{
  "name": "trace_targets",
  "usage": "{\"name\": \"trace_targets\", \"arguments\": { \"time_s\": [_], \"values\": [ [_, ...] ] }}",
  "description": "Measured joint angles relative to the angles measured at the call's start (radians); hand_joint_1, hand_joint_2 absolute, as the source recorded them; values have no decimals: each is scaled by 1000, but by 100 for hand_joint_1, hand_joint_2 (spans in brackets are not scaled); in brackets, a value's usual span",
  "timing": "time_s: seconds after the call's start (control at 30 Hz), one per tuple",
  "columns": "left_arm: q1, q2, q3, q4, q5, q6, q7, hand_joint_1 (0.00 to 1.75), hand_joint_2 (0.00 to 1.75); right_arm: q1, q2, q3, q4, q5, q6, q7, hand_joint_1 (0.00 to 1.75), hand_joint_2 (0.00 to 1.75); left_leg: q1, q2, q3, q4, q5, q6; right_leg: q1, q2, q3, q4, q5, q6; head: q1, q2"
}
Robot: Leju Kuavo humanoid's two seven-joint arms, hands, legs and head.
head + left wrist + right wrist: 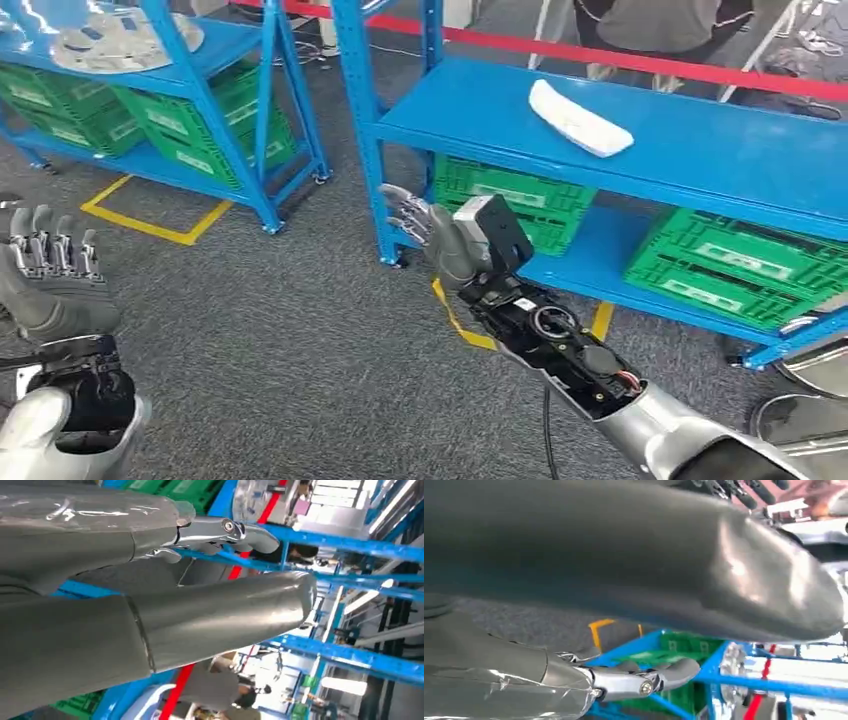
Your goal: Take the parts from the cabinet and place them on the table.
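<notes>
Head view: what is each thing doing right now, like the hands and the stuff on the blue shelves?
Left hand: raised, fingers apart, holding nothing.
Right hand: stretched toward the shelf, holding nothing.
White part: lying flat on the blue shelf, untouched.
Green crates: sitting on the lower shelf.

Open shelf (700, 140) surface surrounds the white part (578, 118). The shelf's front edge lies between it and the right hand (432, 232).

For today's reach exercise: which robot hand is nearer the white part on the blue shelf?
Right. The right robot hand is raised below the white part; the left robot hand is far across the floor.
</notes>
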Motion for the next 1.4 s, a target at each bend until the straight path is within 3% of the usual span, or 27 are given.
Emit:
{"name": "trace_targets", "arguments": {
  "time_s": [0.1,0.13,0.17,0.2,0.27,0.3,0.33,0.4,0.43,0.47,0.6,0.63,0.67,0.7,0.77,0.8,0.83,0.9,0.93,0.97,1.03,1.13,1.2,1.27,1.3,1.33,1.4],
  "values": [
    [-2,-2,0,0,1,0,-3,0,0,0,0,-1,0,0,-2,1,0,0,4,28,7,-3,-2,-17,5,33,-4,0,4,-20,-2,0],
    [-4,0,0,0,2,0,-3,0,0,0,0,0,-2,0,-2,0,0,0,11,5,4,7,-13,-25,-2,40,0,-5,8,-27,-2,0],
    [-5,0,0,0,1,0,-4,0,0,-3,0,-1,-3,0,-2,0,0,0,11,-41,-17,52,-44,-27,-3,49,-1,-5,11,-32,-4,0],
    [-5,0,0,0,2,0,-6,0,0,-3,0,-1,-3,0,-2,0,0,0,11,-63,-56,134,-87,-27,-3,58,-3,-5,12,-37,-5,0],
    [-1,2,0,0,3,2,-6,0,0,0,0,0,-3,0,-1,0,0,0,9,-76,-150,314,-154,-29,1,79,-6,-5,12,-40,-6,0],
    [1,2,0,0,3,2,-6,0,0,1,0,0,-2,-1,-2,1,0,0,9,-76,-175,352,-156,-27,3,90,-6,-4,13,-41,-6,0],
    [2,2,0,1,4,3,-6,0,0,2,0,0,-2,-3,-2,1,0,0,8,-77,-174,338,-134,-23,4,102,-6,-4,13,-41,-6,0],
    [-1,2,0,1,5,4,-9,0,0,1,0,0,-2,-3,-2,1,0,0,6,-87,-108,184,-42,-9,6,126,-3,-4,13,-40,-9,0],
    [-4,2,0,1,5,5,-10,0,0,0,0,0,-2,-3,-3,1,0,0,3,-117,-58,78,5,1,6,137,-2,-4,13,-40,-10,0],
    [-6,2,0,1,5,5,-11,0,0,-1,0,0,-2,-3,-4,0,0,0,2,-158,-29,14,11,12,6,144,-5,-4,13,-38,-10,0],
    [-13,0,0,1,8,5,-13,0,0,0,0,0,-2,-3,-10,0,0,0,-5,-117,-20,3,13,17,0,182,-13,-12,18,-13,-12,0],
    [-16,-3,0,1,8,5,-14,0,0,1,0,-1,-3,-3,-11,0,0,0,11,-99,-14,-13,21,21,5,170,-15,-4,13,-11,-13,0],
    [-17,-4,0,1,10,5,-16,0,0,0,0,-2,-3,-3,-11,-1,0,0,9,-91,-9,-18,22,24,10,115,-28,27,-12,-5,-5,0],
    [-18,-5,0,1,10,5,-18,0,0,-1,0,-1,-3,-3,-11,-1,0,0,8,-83,-9,-18,21,29,9,82,-60,93,-52,-3,-1,0],
    [-14,-5,0,2,11,7,-18,0,0,1,0,0,-2,-3,-11,0,0,0,6,-62,-9,-18,19,32,2,61,-140,259,-126,6,-1,0],
    [-11,-5,0,3,12,8,-18,0,0,4,0,0,-2,-3,-11,0,0,0,6,-52,-9,-18,18,31,-1,58,-169,318,-140,11,-2,0],
    [-9,-5,0,4,14,8,-18,0,0,6,0,0,-1,-3,-11,0,0,0,8,-42,-7,-17,16,29,-6,56,-172,319,-124,16,-1,0],
    [-9,-5,0,5,14,8,-18,0,0,5,0,0,0,-3,-11,0,0,0,12,-25,-1,-14,10,20,-13,43,-103,185,-44,22,-1,0],
    [-9,-5,-1,5,14,8,-18,0,0,5,0,-1,0,-3,-12,0,0,0,15,-17,2,-9,4,14,-15,25,-53,87,1,24,0,0],
    [-9,-5,-1,5,14,8,-18,0,0,4,0,0,0,-3,-12,0,0,0,12,-10,5,-3,-3,5,-15,-15,-17,7,15,27,0,0],
    [-9,-5,-1,5,15,8,-18,0,0,4,1,1,0,-3,-11,0,0,0,2,1,4,0,-7,-6,-7,7,-17,5,9,4,-5,0],
    [-10,-5,-1,5,15,8,-19,0,0,3,0,0,0,-3,-11,-1,0,0,10,24,11,-2,-13,-22,-5,38,-17,2,13,-17,-5,0],
    [-11,-3,-1,4,14,8,-20,0,0,2,1,0,-1,-3,-11,-2,0,0,15,-49,-26,83,-71,-28,-9,53,-17,1,16,-27,-8,0],
    [-6,-2,-1,5,14,10,-20,0,0,4,1,1,-1,-3,-11,-2,0,0,13,-72,-121,265,-147,-29,-7,74,-21,1,17,-33,-10,0],
    [-2,0,-1,5,14,10,-20,0,0,5,1,1,0,-3,-11,-2,0,0,13,-74,-158,330,-163,-29,-4,84,-21,1,17,-33,-10,0],
    [1,0,-1,5,14,11,-20,0,0,5,1,1,1,-3,-11,-2,0,0,12,-75,-174,347,-153,-26,-3,96,-21,1,17,-34,-9,0],
    [0,0,-1,5,14,11,-20,0,0,5,1,1,1,-3,-11,-2,0,0,9,-80,-133,237,-74,-14,-1,120,-18,1,17,-34,-10,0]
  ]
}}
